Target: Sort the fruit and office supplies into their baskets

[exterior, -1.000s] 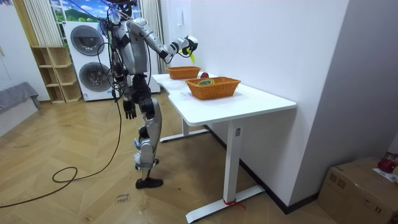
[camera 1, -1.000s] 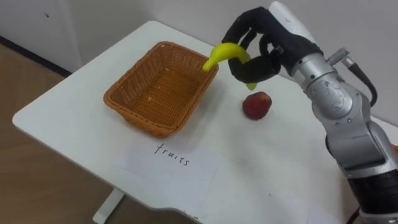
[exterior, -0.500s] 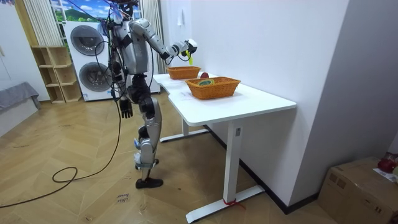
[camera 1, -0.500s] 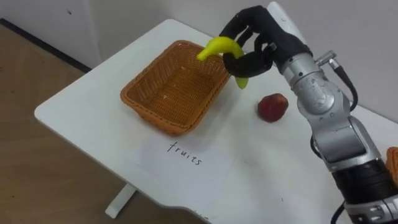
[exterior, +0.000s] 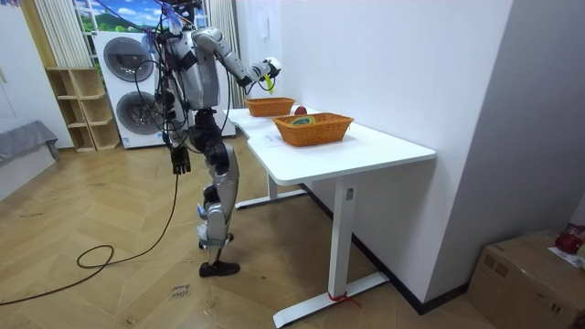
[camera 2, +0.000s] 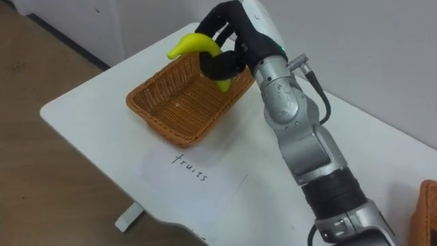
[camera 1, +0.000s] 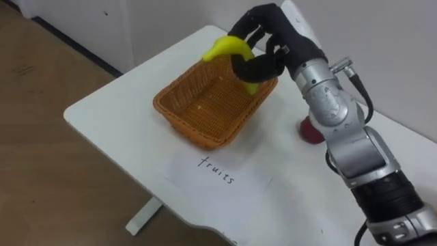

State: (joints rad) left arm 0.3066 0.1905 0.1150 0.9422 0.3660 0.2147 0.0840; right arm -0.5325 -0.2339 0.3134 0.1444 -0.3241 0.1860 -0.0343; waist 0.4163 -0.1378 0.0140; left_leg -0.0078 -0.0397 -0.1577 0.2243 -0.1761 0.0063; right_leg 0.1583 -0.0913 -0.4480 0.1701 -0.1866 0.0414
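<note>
Upper centre: right hand (camera 1: 273, 41), fingers curled round the banana (camera 1: 222, 48), above the basket (camera 1: 198, 133). Left hand (exterior: 180, 162) hangs at the robot's side.

Apple (camera 1: 307, 132) largely hidden from view

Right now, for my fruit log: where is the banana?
In the eye views the banana is gripped in the right robot hand, in the air over the far rim of the basket, not yet inside it.
</note>
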